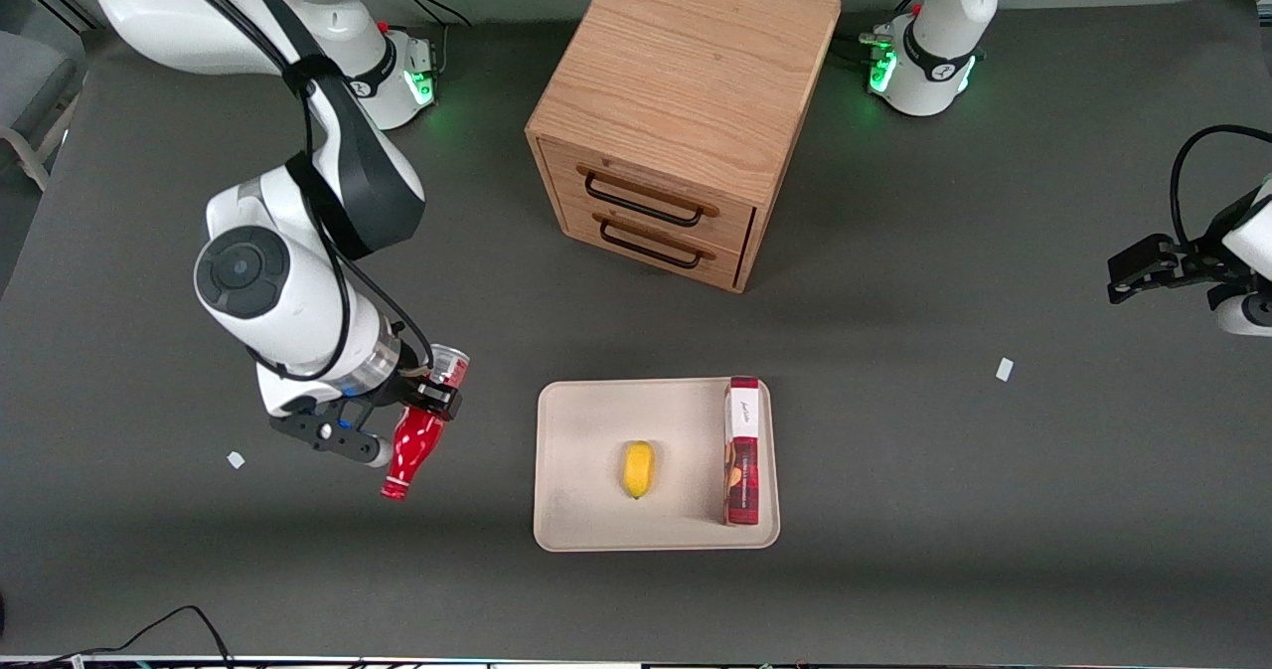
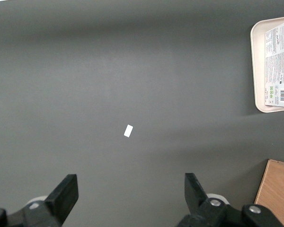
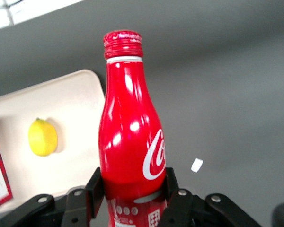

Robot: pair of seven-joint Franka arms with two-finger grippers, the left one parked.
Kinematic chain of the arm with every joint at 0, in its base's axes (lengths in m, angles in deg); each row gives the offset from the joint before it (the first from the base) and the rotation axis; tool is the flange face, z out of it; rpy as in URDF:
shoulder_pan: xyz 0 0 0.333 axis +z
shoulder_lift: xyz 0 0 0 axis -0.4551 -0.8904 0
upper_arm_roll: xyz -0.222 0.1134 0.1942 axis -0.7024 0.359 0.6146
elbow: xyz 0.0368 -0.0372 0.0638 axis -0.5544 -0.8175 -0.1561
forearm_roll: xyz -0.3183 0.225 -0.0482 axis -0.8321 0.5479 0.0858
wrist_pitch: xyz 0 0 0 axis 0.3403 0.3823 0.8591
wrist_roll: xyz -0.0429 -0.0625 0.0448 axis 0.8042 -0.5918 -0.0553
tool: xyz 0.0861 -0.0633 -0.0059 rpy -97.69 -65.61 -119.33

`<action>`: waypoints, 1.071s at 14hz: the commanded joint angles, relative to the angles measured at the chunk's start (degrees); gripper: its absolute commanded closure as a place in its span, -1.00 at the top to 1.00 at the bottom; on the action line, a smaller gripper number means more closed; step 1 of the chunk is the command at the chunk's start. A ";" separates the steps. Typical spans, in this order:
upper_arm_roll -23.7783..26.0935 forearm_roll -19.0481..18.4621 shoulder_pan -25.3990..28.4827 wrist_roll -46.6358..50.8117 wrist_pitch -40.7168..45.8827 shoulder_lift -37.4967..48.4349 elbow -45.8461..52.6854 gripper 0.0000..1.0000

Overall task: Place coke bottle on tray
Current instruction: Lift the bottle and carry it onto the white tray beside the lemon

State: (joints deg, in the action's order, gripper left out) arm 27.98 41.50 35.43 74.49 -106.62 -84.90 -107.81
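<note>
The gripper [image 1: 422,413] sits in the lower left of the front frame, off the tray's short edge toward the working arm's end of the table; its fingers are closed on the lower body of the coke bottle [image 1: 410,450], one each side, as the right wrist view shows w/ the bottle [image 3: 130,137] clamped near its base and the neck free. In the front view the bottle's long axis is tilted; cap points down-frame toward the front camera, base tucked up into the fingers; it looks lifted off the table, though contact can't be confirmed. The tray [image 1: 581,425] lies to the right of it in frame, lower centre, apart from the bottle w/ bare table between; so the move turns on a sideways carry toward frame right. On the tray, a lemon [image 1: 638,469] sits about mid, and a red-and-white box [image 1: 743,450] runs along the edge nearest the parked arm's end; free floor is the strip betw. lemon and the near short rim, i.e. the part closest to the bottle. Judgement: bottle is grasped, placing not yet done; needs righting or laying down clear of the lemon.
</note>
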 commanded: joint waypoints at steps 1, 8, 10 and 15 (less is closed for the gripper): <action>3.37 -0.96 0.52 -6.70 2.23 -9.96 10.93 -0.93; 4.43 -4.63 5.00 -5.57 -1.79 -21.84 15.17 -0.93; 4.52 -7.54 5.79 -5.57 -5.13 -24.04 15.17 -0.93; 4.43 -10.54 7.29 -5.66 -11.38 -27.91 15.00 -0.60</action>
State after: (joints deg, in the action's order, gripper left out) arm 31.96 32.76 42.02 69.41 -117.21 -110.93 -95.60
